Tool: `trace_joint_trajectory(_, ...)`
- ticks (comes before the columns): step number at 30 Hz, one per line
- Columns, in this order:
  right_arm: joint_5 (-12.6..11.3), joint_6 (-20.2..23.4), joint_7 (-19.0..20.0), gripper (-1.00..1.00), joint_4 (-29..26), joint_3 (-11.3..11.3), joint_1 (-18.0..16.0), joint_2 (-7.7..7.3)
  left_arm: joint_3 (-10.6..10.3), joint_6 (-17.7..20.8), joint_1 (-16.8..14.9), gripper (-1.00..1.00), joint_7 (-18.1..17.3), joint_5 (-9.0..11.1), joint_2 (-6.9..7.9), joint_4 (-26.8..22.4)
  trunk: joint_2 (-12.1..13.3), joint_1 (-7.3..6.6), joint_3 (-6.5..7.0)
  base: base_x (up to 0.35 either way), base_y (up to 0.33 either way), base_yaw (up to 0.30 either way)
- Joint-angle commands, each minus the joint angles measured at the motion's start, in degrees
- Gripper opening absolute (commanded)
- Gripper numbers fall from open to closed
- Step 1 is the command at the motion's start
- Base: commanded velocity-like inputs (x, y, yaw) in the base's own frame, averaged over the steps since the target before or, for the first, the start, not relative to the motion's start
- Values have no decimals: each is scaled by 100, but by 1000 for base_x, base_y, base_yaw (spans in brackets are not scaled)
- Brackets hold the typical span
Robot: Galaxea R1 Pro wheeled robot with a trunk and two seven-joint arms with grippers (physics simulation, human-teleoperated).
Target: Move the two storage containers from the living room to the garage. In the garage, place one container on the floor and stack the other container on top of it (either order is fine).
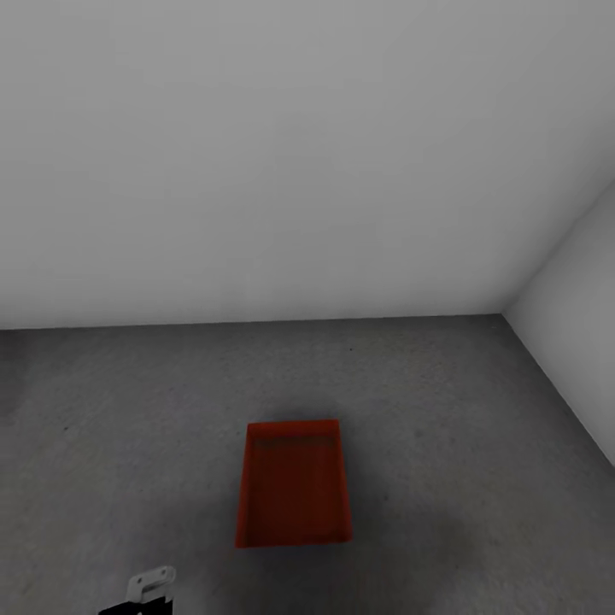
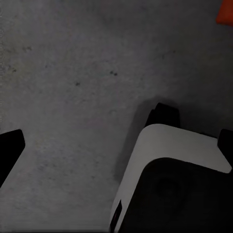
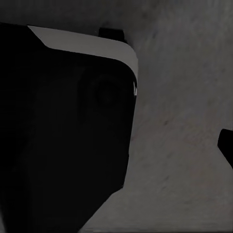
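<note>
Storage container [image 1: 295,487], an orange-red rectangular bin with plain thin walls and no lid, sits flat on the dark grey speckled concrete floor [image 1: 444,401] of the garage. Its open top faces up, its inside is bare, and its long sides run away from the robot toward the pale grey back wall [image 1: 282,154]. No label, brand or writing can be read on it. Bare floor lies on every side of the bin: it is well apart from the back wall's foot and from the pale grey side wall [image 1: 581,342] at the right, which meets the back wall in a corner. A soft shadow darkens the floor around the bin. An orange-red corner [image 2: 225,11] also shows at the frame edge of the left wrist view, above speckled concrete. A white and black part of the left arm [image 1: 149,588] shows near the bin's near left corner in the head view. Both wrist views show the robot's white and black base [image 2: 174,179] over the floor; whether either gripper is open or closed cannot be told.
</note>
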Motion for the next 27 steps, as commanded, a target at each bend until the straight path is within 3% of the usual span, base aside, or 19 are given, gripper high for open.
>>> trace_joint_trajectory(1,-50,-49,-12,100,18,48,38,10,-7,18,3,100,11,27,1,0,38,-22,15,0,0,0)
trace_joint_trajectory(18,-43,-74,31,100,18,48,122,21,-13,18,193,100,11,-1,-37,-3,720,-396,320,0,0,0)
trace_joint_trajectory(20,-46,-74,32,100,18,48,120,22,-14,18,257,100,11,1,-73,-3,760,-417,338,0,0,0)
trace_joint_trajectory(27,-61,-80,52,100,18,43,125,32,-15,22,681,100,25,16,-418,-7,760,-417,372,0,0,0)
